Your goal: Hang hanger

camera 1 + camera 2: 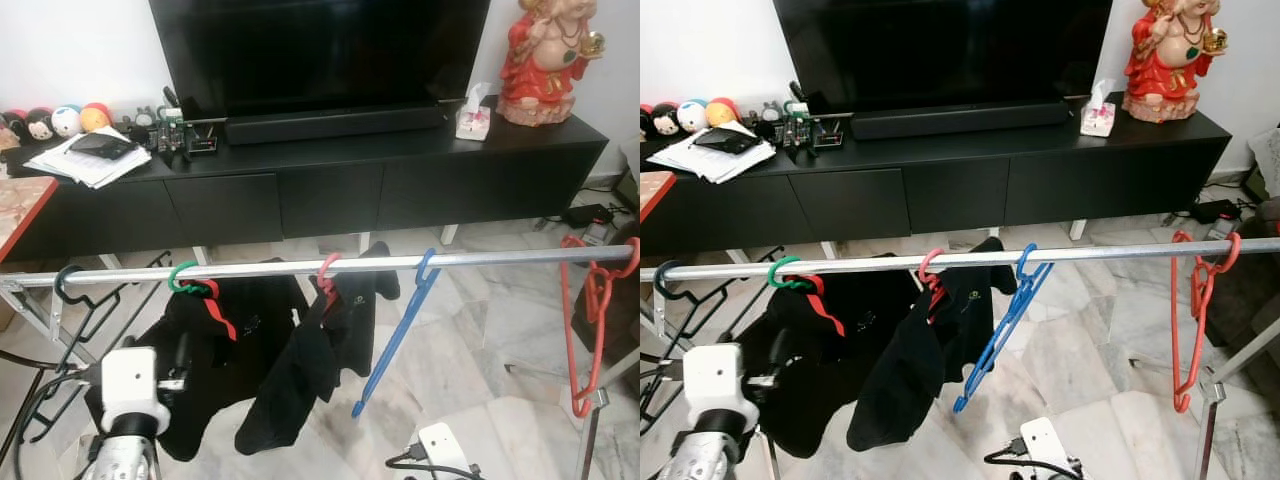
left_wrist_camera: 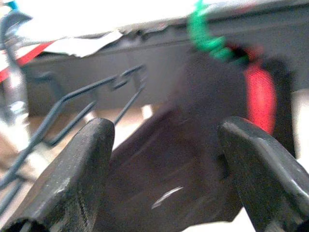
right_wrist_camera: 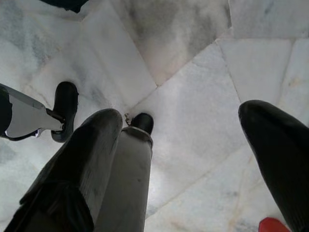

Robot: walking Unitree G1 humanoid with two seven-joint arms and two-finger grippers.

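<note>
Hangers, the blue hanger (image 1: 398,335) included, already hang on the rail (image 1: 320,267); left pincer (image 2: 164,174) and right pincer (image 3: 193,159) both gape empty, so hanging looks finished

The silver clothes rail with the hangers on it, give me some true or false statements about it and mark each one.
1. A blue plastic hanger hangs empty on the silver clothes rail. True.
2. The green-hooked hanger is bare. False: a black garment with red trim hangs from it.
3. The red hanger hangs nearest the rail's right end. True.
4. The left gripper is shut on the garment. False: its fingers are spread apart, pointing at the garment.
5. The right gripper points at the marble floor. True.
</note>
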